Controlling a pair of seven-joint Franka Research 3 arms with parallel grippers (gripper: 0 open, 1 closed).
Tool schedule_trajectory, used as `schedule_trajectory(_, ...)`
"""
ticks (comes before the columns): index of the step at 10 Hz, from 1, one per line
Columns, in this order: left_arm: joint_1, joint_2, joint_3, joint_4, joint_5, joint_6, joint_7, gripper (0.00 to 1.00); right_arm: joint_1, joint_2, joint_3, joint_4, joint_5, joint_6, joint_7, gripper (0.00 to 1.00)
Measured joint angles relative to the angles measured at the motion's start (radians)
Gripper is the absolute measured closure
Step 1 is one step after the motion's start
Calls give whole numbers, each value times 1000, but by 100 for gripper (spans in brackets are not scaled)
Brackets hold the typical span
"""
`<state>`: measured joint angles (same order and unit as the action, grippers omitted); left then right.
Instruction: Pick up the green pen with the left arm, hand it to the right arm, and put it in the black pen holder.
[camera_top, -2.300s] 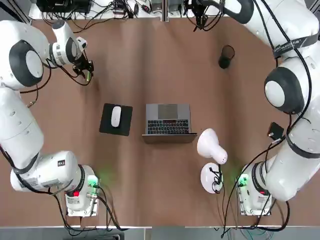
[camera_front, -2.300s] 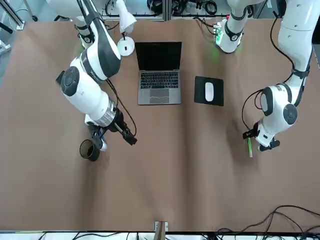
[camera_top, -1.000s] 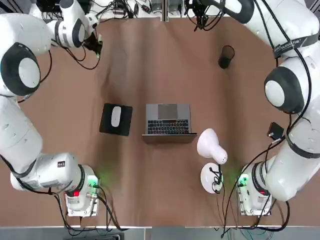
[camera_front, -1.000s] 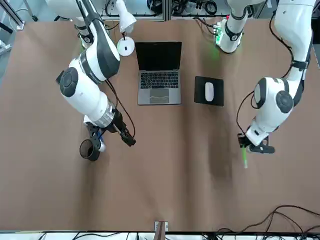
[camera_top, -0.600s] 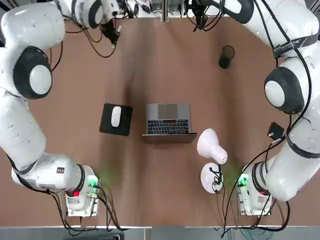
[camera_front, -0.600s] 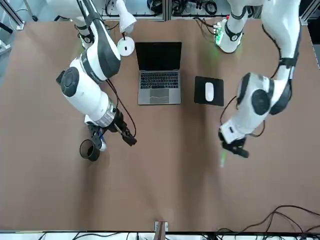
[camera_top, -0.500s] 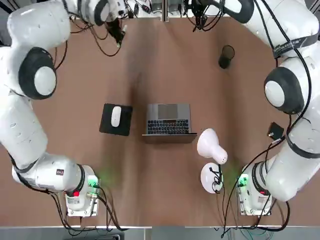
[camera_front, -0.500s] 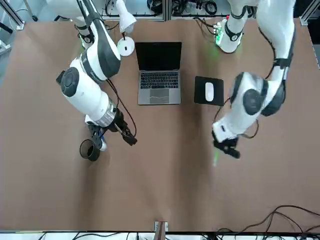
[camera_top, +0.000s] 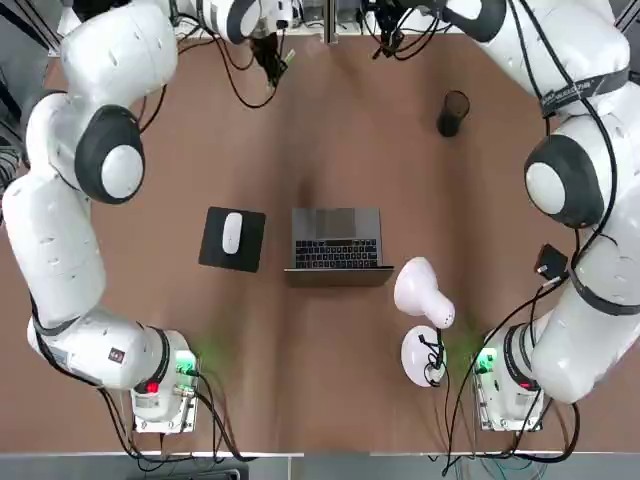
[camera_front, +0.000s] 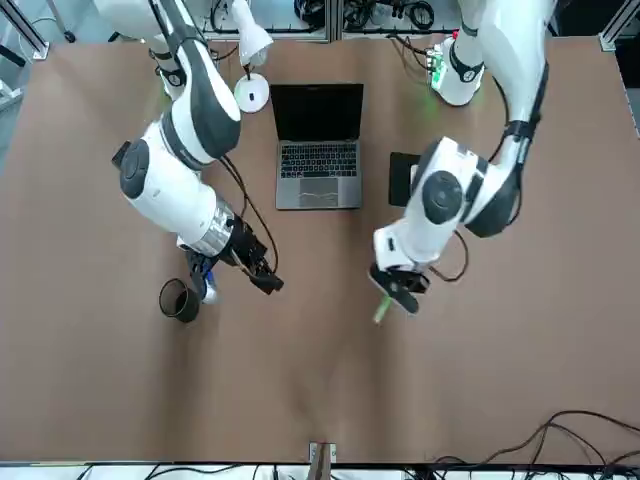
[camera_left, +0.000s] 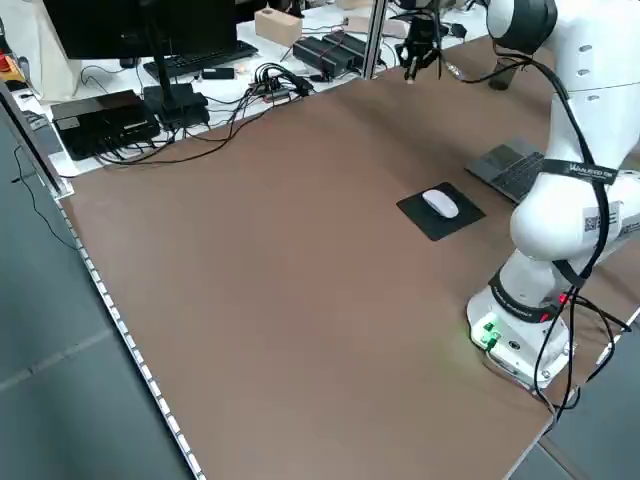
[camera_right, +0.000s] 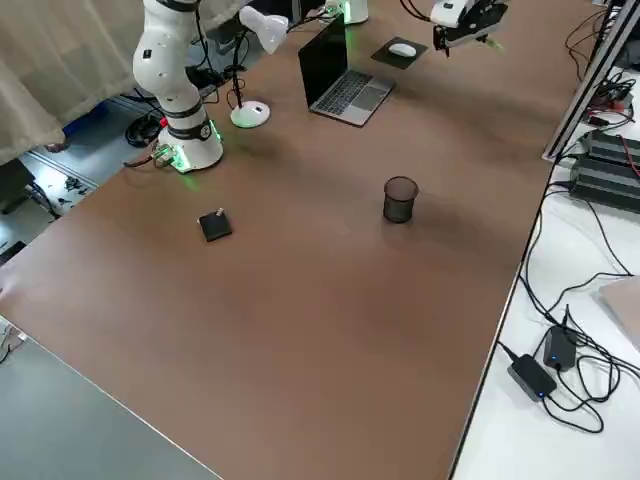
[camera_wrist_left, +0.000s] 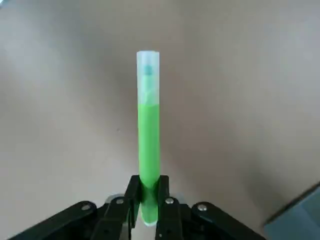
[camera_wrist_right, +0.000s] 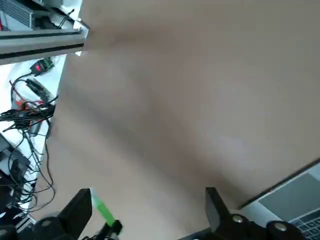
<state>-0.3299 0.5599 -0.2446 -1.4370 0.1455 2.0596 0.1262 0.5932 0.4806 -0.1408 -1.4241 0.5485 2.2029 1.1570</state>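
Note:
My left gripper (camera_front: 393, 293) is shut on the green pen (camera_front: 381, 311) and holds it in the air over the far middle of the table. In the left wrist view the green pen (camera_wrist_left: 148, 130) sticks straight out from between the shut fingers, pale tip foremost. My right gripper (camera_front: 268, 282) stands open a short way off, facing the left one, with nothing between its fingers (camera_wrist_right: 80, 212). The right wrist view shows the green pen (camera_wrist_right: 103, 211) near one of its fingers. The black pen holder (camera_front: 180, 300) stands upright on the table beside the right gripper and also shows from above (camera_top: 452, 113).
An open laptop (camera_top: 336, 243) sits mid-table, with a white mouse on a black pad (camera_top: 232, 233) to its left. A white desk lamp (camera_top: 423, 295) stands to the laptop's right. A small flat black square (camera_top: 551, 263) lies near the right arm. Cables run along the far edge.
The left arm has swung the green pen from the table's far left to the far middle, close to the right gripper. The right gripper has shifted slightly toward it and stays open.

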Motion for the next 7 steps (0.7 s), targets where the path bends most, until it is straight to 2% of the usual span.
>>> schedule_trajectory(2,-66,6,1,17,1,-2,96,82,44,15,1,0,1,64,31,0)
schedule_trajectory(5,-135,4,-2,31,1,-4,115,82,109,42,1,1,2,189,124,0)
schedule_trajectory(7,-168,-8,-3,44,1,-15,119,82,132,63,1,1,2,223,143,0)
